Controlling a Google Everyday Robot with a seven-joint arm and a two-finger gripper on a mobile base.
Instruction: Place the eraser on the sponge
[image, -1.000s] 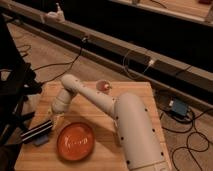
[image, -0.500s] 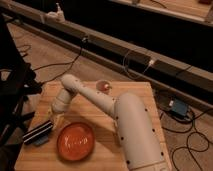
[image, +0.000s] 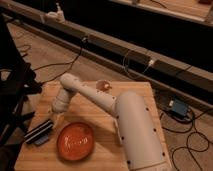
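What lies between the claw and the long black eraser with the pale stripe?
Nothing, seen in the camera view. The claw is close beside the long black pale-striped eraser, with nothing between them.

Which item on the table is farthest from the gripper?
The small pale round object at the far edge; the gripper hangs by the eraser and orange plate.

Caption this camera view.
The gripper beside the long black striped eraser resting on a small light-blue sponge, near a round orange plate.
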